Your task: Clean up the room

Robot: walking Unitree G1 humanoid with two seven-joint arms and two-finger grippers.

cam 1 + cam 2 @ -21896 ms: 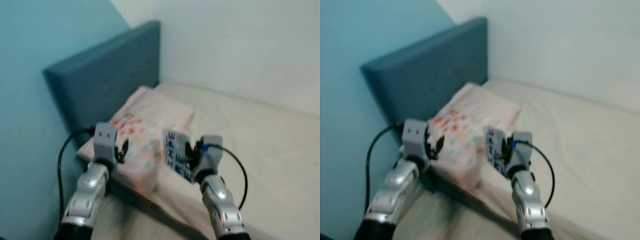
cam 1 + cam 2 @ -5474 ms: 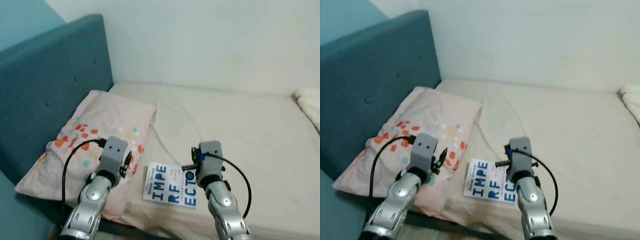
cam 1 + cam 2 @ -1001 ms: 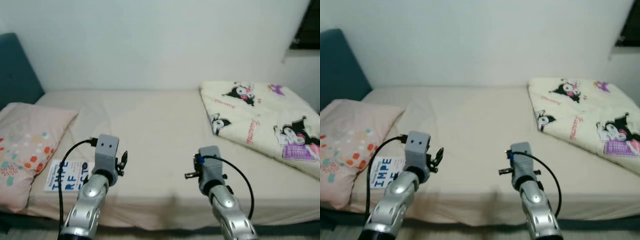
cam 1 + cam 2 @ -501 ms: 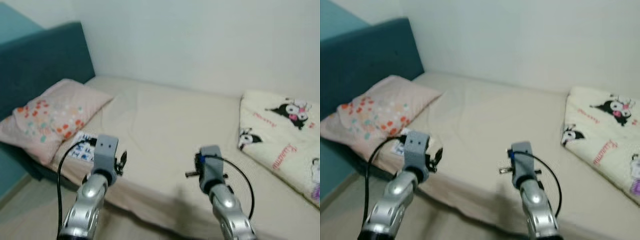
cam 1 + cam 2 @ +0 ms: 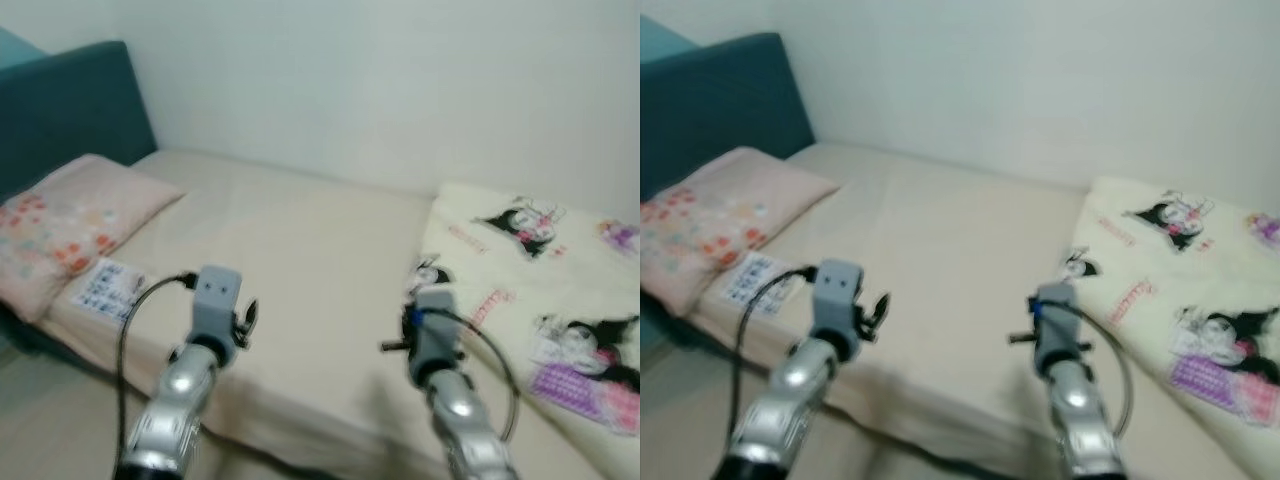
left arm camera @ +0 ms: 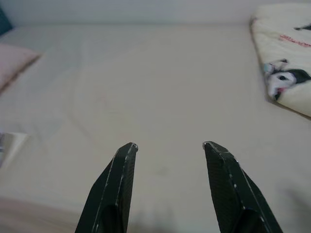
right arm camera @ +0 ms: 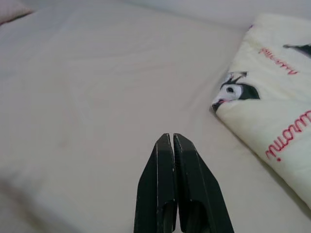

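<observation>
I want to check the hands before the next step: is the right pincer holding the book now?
No. The right pincer is shut on nothing above the bare sheet, while the book lies beside the pillow.

Bed point(image 5: 300, 250) is the landmark. Headboard point(image 5: 70, 100) stands at the bed's left end; wall point(image 5: 400, 80) runs behind the bed's far edge. Pillow point(image 5: 70, 215) lies on the bed's left end, just before the headboard. Book point(image 5: 103, 287) lies flat on the bed just right of the pillow, touching or nearly touching it, near the bed's front edge. Folded blanket point(image 5: 540, 290) lies on the bed's right end, well apart from pillow and book. Bare mattress between them. Left pincer point(image 6: 167, 145) over the bed's front edge, right of the book. Right pincer point(image 7: 172, 138) over the bed's middle, near the blanket's left edge, not touching it.
</observation>
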